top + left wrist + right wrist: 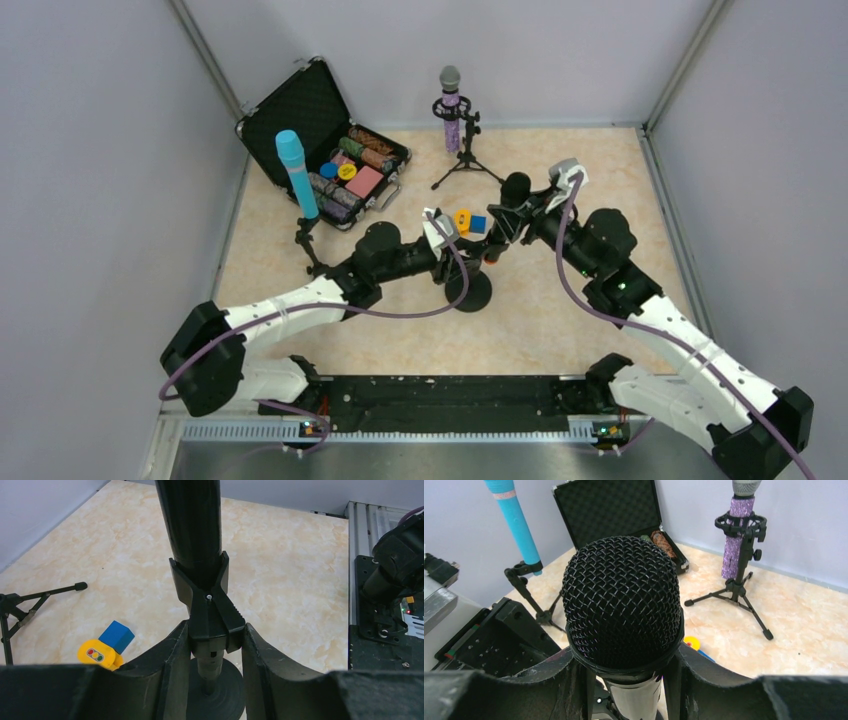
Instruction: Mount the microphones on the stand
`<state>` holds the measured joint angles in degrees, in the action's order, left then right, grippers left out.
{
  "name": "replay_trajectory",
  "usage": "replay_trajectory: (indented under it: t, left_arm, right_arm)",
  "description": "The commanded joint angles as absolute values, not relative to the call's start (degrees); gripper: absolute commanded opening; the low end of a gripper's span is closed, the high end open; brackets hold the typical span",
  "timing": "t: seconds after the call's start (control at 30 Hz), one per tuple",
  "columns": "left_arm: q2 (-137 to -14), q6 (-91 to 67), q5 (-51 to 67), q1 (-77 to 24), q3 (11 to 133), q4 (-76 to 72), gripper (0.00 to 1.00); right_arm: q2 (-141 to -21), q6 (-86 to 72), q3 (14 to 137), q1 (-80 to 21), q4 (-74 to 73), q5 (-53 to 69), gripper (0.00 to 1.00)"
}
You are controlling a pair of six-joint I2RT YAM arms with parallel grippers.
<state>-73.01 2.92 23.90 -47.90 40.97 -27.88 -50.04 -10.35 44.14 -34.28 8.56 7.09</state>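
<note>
A black microphone (pixel 621 605) with a mesh grille stands upright over the middle of the table. My right gripper (pixel 630 665) is shut on its body just under the grille. Its barrel (pixel 192 525) sits in the spring clip (pixel 207 600) of a black stand with a round base (pixel 468 291). My left gripper (pixel 215 635) is shut on the clip's two handles. The glittery purple microphone (pixel 452 118) sits upright in a tripod stand at the back. The light-blue microphone (pixel 297 175) stands in another stand at the left.
An open black case (pixel 320 140) with several coloured items lies at the back left. A yellow and blue toy (pixel 468 222) lies on the table just behind the round-base stand. The purple microphone's tripod legs (pixel 465 172) spread behind my right gripper (pixel 520 205).
</note>
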Motion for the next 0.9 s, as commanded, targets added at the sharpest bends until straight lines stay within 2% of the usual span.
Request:
replay_trajectory:
  t: [0.0, 0.13, 0.33, 0.4, 0.43, 0.47, 0.53, 0.6, 0.7, 0.77, 0.87]
  left_arm:
    - [-73.84, 1.67, 21.64, -47.90, 42.09, -32.91, 0.00]
    - [-74.79, 0.68, 21.18, -47.90, 42.66, -33.20, 0.00]
    - [-76.14, 0.26, 21.05, -47.90, 43.44, -32.76, 0.00]
    - [-76.23, 0.24, 21.24, -47.90, 43.83, -32.02, 0.14]
    - [-76.25, 0.24, 21.34, -47.90, 44.19, -31.52, 0.29]
    - [-76.21, 0.26, 21.48, -47.90, 44.33, -31.13, 0.39]
    - [-76.01, 0.25, 21.11, -47.90, 44.29, -30.85, 0.59]
    - [-75.68, 0.26, 20.24, -47.90, 43.86, -31.09, 0.74]
    - [-74.17, -1.94, 18.03, -47.91, 42.48, -32.51, 0.85]
    - [-72.52, -2.72, 15.86, -47.82, 40.52, -34.72, 0.92]
    - [-69.77, -3.45, 14.52, -47.58, 37.02, -38.28, 0.97]
  right_arm:
    - [-46.17, -15.01, 41.54, -34.94, 17.43, 13.13, 0.00]
    - [-45.54, -14.54, 38.53, -35.32, 22.19, 17.28, 0.00]
    - [-46.08, -12.47, 38.39, -35.51, 20.89, 17.33, 0.00]
    - [-45.90, -11.54, 38.64, -35.49, 19.94, 16.95, 0.00]
    - [-45.86, -11.25, 38.73, -35.51, 19.47, 16.46, 0.03]
    - [-45.63, -10.83, 38.73, -35.50, 19.17, 16.05, 0.07]
    - [-45.31, -10.52, 38.67, -35.46, 18.73, 15.26, 0.16]
    - [-45.11, -10.51, 38.72, -35.51, 18.81, 14.86, 0.32]
    - [-45.14, -10.61, 38.99, -35.46, 18.76, 13.74, 0.55]
    - [-45.31, -10.41, 39.29, -35.50, 18.37, 13.05, 0.66]
    - [-45.28, -10.11, 39.63, -35.49, 17.16, 11.86, 0.78]
